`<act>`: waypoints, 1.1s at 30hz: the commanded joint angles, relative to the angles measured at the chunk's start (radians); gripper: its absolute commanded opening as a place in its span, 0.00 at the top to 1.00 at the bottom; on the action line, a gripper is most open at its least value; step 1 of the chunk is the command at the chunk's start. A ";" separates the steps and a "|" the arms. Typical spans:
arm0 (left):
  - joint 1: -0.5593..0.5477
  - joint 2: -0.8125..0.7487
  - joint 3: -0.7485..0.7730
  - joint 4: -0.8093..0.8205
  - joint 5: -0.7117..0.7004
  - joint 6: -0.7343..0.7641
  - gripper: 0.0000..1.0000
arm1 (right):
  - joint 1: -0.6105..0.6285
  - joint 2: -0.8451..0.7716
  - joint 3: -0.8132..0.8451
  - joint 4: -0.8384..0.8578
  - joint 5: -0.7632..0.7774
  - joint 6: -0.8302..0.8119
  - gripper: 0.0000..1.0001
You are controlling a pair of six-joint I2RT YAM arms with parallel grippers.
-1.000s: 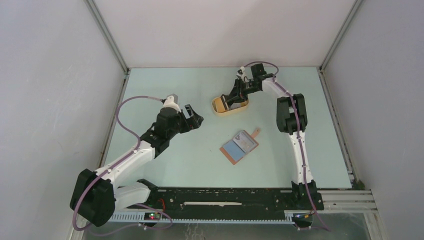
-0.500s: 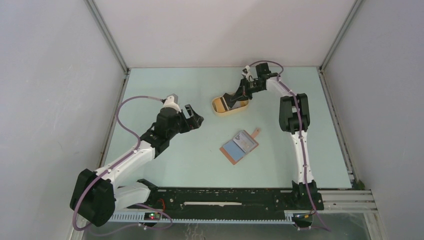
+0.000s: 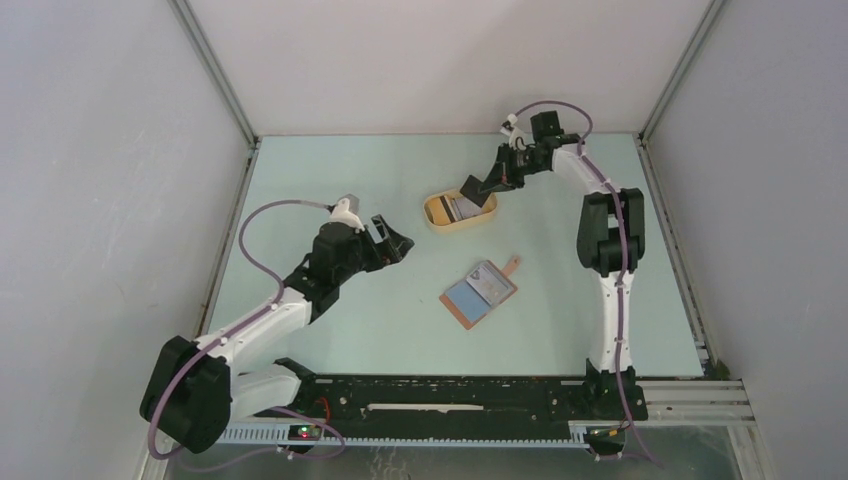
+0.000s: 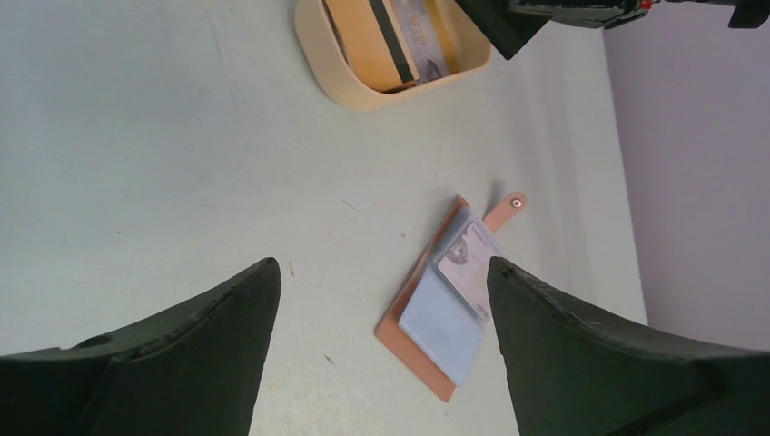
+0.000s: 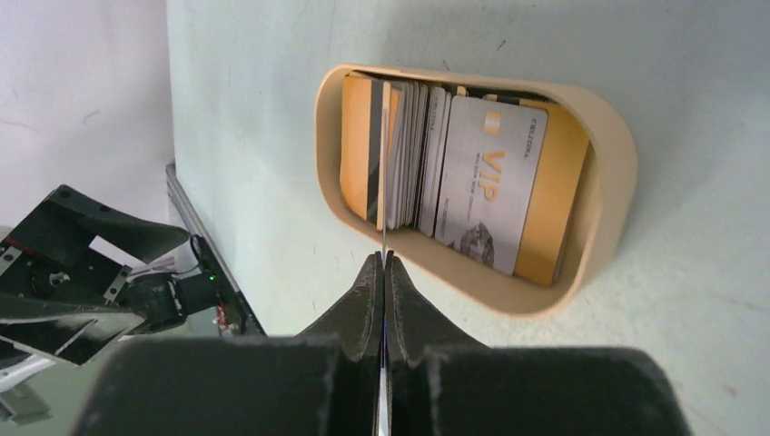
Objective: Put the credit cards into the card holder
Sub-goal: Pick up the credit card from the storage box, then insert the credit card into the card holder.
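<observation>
The card holder (image 3: 478,292) lies open on the table, a reddish-brown wallet with a blue-grey card and a pale printed card on it; it also shows in the left wrist view (image 4: 451,300). Several credit cards (image 5: 472,177) stand in the yellow oval tray (image 3: 460,211). My right gripper (image 3: 473,188) is shut on one thin card (image 5: 384,182), seen edge-on, held above the tray's right end. My left gripper (image 3: 392,240) is open and empty, left of the wallet and above the table.
The yellow tray (image 5: 563,282) sits at the back middle of the table, behind the wallet. Grey walls close in the table on three sides. The arm bases and a black rail (image 3: 450,395) run along the near edge.
My right gripper has lifted out of the tray and moved right with a card pinched in it. My left gripper has shifted slightly down and right.
</observation>
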 commanded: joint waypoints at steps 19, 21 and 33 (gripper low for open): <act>-0.269 0.306 -0.174 0.572 0.139 -0.435 0.61 | 0.020 -0.761 -1.000 0.243 -0.090 -0.190 1.00; -0.302 0.342 -0.166 0.581 0.144 -0.451 0.66 | 0.032 -0.778 -1.057 0.267 -0.047 -0.181 1.00; -0.337 0.629 -0.051 0.591 0.254 -0.533 0.84 | 0.051 -0.664 -1.068 0.302 0.032 -0.185 1.00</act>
